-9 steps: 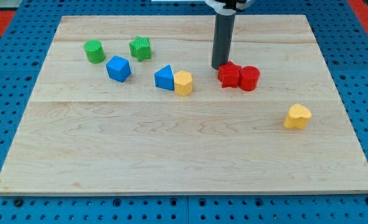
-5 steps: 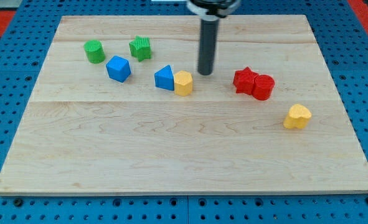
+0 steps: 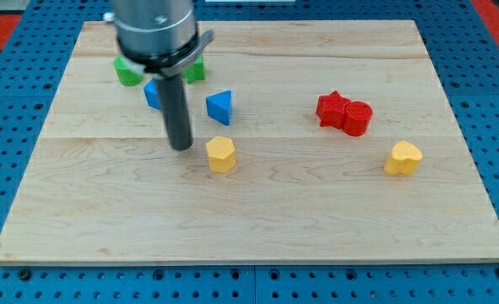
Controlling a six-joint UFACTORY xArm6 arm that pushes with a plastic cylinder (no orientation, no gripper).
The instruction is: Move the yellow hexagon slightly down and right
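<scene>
Yellow hexagon [image 3: 221,154] sits just to the view's right of my tip [image 3: 181,147].

text: none readable | labels: none | numbers: none | signs: none

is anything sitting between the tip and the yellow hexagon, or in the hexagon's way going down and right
Nothing visible. My tip sits just to the view's left of the yellow hexagon with bare board between them. Down and right of the hexagon the wooden board is bare; the yellow heart lies far to the right.
</scene>
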